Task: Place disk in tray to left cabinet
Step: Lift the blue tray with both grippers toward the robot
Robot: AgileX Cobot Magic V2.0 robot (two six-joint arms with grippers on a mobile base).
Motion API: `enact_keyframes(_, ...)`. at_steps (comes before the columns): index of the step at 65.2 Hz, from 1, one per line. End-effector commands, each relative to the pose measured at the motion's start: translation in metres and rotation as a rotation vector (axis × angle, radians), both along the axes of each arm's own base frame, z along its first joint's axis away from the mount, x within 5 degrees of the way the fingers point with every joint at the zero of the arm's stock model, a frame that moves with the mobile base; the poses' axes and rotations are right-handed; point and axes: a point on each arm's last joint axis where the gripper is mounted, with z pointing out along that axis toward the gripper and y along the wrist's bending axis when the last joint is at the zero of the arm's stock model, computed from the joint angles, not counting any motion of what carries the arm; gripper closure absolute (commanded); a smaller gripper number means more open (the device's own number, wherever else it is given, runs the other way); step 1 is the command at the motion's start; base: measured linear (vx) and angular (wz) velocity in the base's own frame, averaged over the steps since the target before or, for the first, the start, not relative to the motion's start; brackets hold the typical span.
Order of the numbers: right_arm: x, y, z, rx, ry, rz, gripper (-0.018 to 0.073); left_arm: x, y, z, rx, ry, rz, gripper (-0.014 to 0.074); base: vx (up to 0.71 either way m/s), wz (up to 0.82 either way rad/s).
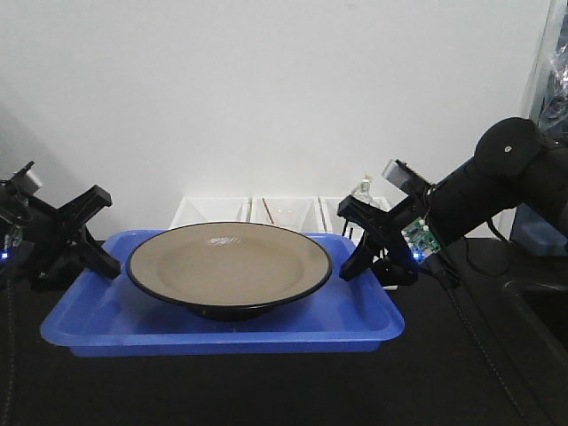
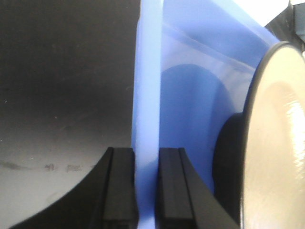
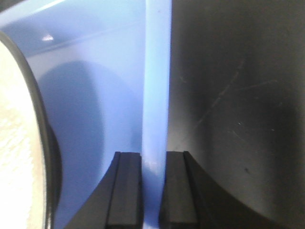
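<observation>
Front view: your blue tray (image 1: 98, 324) is held lengthwise above the black counter (image 1: 266, 395), and the tan disk (image 1: 229, 259) lies in the middle of it, upright and level. Your left gripper (image 1: 108, 264) is at the tray's left end and your right gripper (image 1: 348, 271) at its right end, each down on the rim. Small white bins (image 1: 200, 211) stand behind, against the wall.

Left wrist view: the two black fingers (image 2: 119, 191) are closed in on the tray's raised edge, one on each side of it, with no gap showing. The disk's black rim is just to the right, inside the tray.

Right wrist view: same picture mirrored, with the fingers (image 3: 125, 191) pinching the tray's edge, the disk to the left and bare counter to the right.
</observation>
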Motion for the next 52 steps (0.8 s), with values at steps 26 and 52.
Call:
enact_keyframes(26,-0.033,0.012,0.066,0.161,-0.121,0.069,0.0564,-0.019,-0.019,0.046,-0.164,-0.133,-0.065,0.06,0.0,0.0)
enact_keyframes(52,-0.033,0.012,0.068,0.159,-0.142,0.059,0.0564,-0.02,-0.018,0.054,-0.167,-0.19,-0.032,0.0596,0.0,0.0)
